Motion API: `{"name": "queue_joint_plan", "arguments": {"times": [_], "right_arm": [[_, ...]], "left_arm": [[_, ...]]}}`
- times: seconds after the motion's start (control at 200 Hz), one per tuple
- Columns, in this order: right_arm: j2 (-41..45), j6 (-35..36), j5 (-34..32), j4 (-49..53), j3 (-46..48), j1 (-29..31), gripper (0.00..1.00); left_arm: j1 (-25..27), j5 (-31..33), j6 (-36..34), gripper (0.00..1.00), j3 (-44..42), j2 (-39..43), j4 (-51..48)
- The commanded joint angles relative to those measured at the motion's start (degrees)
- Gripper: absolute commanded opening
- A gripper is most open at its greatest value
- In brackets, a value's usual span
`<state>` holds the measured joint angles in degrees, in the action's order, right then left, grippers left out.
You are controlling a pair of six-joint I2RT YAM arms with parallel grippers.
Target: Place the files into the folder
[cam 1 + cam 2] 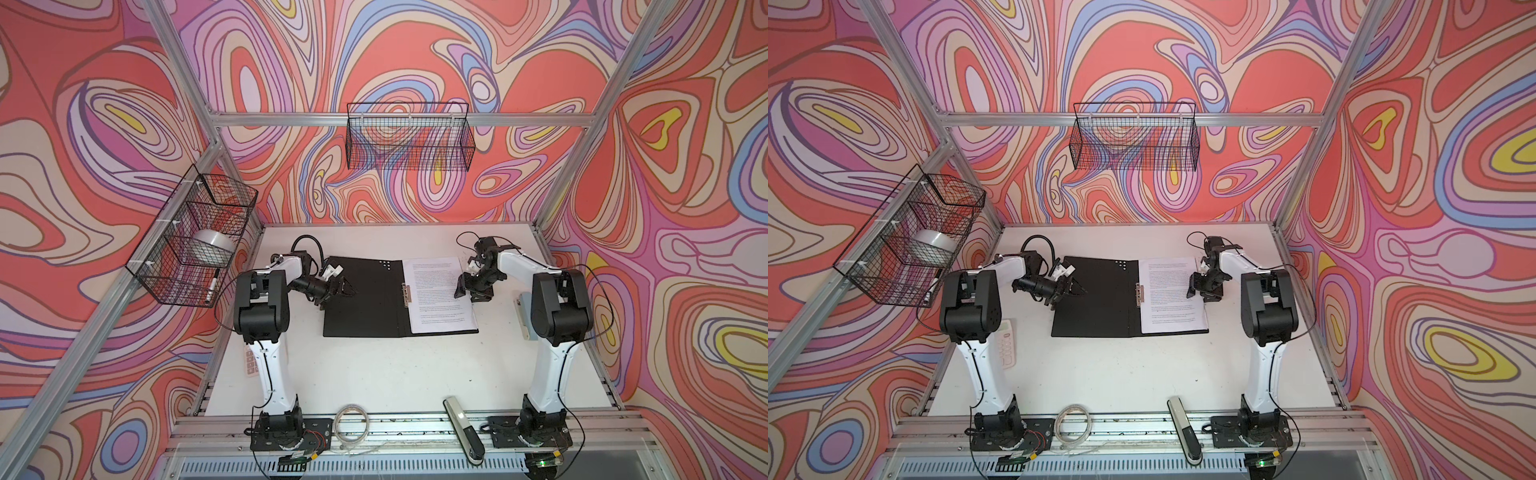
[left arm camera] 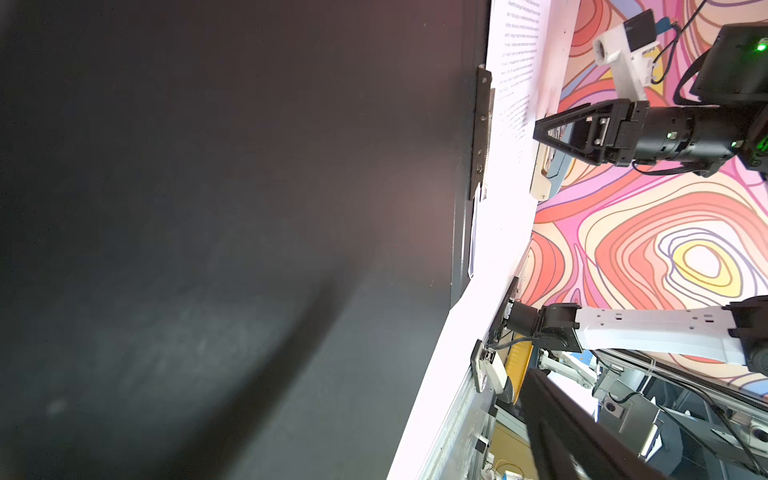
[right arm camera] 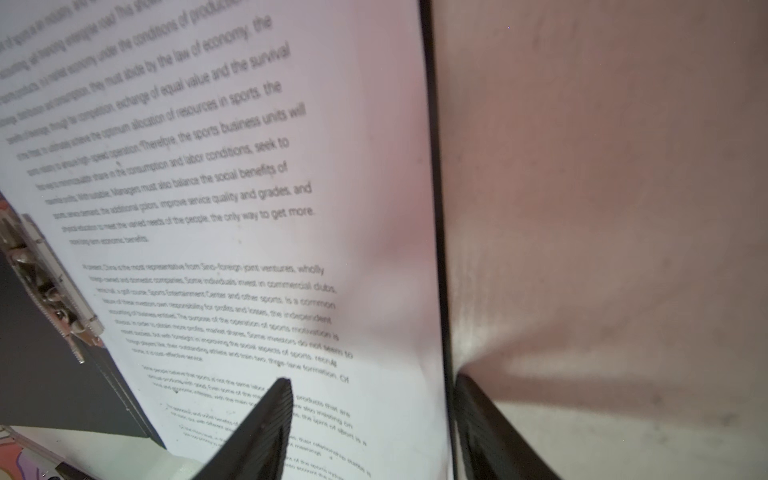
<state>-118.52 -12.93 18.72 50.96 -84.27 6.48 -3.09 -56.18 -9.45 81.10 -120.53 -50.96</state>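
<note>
The folder (image 1: pixel 365 299) (image 1: pixel 1096 299) lies open flat on the white table, black inside up, with a metal clip (image 1: pixel 405 294) at its spine. The files (image 1: pixel 436 291) (image 1: pixel 1169 291), white printed sheets, lie on its right half. My left gripper (image 1: pixel 348 289) (image 1: pixel 1077 289) is open astride the bare left cover's left edge, one finger above it and one beneath. My right gripper (image 1: pixel 463 291) (image 3: pixel 370 415) is open at the folder's right edge (image 3: pixel 434 208). One of its fingers is over the files (image 3: pixel 249 208), the other over the table. Nothing is held.
A stapler (image 1: pixel 463 432) and a clear tape ring (image 1: pixel 351 422) lie at the front rail. A white keypad (image 1: pixel 1008 345) sits under the left arm. A pale grey-blue object (image 1: pixel 524 316) lies beside the right arm. Wire baskets (image 1: pixel 195 237) (image 1: pixel 409 137) hang on the walls.
</note>
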Motion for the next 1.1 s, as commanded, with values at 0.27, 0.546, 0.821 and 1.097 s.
{"name": "queue_joint_plan", "arguments": {"times": [0.27, 0.546, 0.821, 1.097], "right_arm": [[-7.61, -0.61, 0.53, 0.23, 4.09, 1.62, 0.65], [-7.52, -0.74, 0.31, -0.07, 4.03, 1.65, 0.65], [-7.09, -0.78, 0.28, 0.02, 3.95, 1.61, 0.66], [-6.44, -1.11, 0.46, -0.51, 3.85, 1.61, 0.66]], "left_arm": [[-0.62, -0.34, -0.51, 0.95, -0.42, 4.70, -1.68], [-2.31, -0.59, 0.23, 0.95, -2.25, 7.35, -1.69], [-3.08, 0.56, 1.77, 0.89, -3.75, 7.87, -0.64], [-3.94, 2.01, 3.65, 0.86, -3.52, 11.09, 0.22]]}}
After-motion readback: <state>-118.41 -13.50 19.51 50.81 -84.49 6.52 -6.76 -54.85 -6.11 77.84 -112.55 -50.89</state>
